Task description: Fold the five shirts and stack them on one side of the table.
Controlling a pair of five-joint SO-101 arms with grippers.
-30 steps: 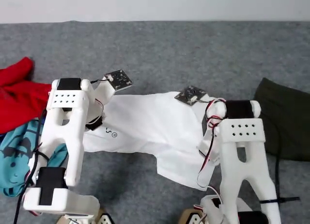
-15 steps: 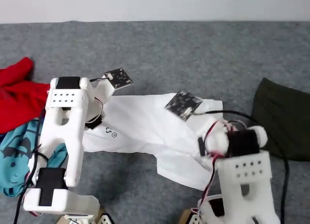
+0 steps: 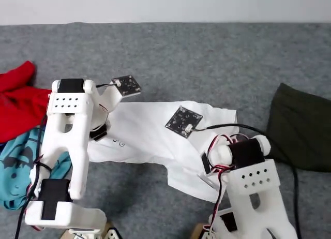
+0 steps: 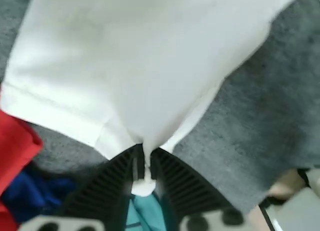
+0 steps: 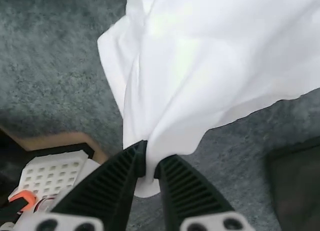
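Observation:
A white shirt lies spread across the middle of the grey table. At the shirt's left edge my left gripper sits under its own arm. In the left wrist view, that left gripper is shut on a pinched fold of the white shirt. Over the shirt's front right part is my right gripper. The right wrist view shows the right gripper shut on a bunched edge of the white shirt, which hangs lifted off the table.
A red shirt and a teal shirt lie heaped at the left edge. A dark green shirt lies at the right. Bare grey table stretches behind the white shirt. The right arm's base stands at the front edge.
The right arm has pulled back toward the front and swung left, dragging the shirt's right edge inward. The left arm has barely moved.

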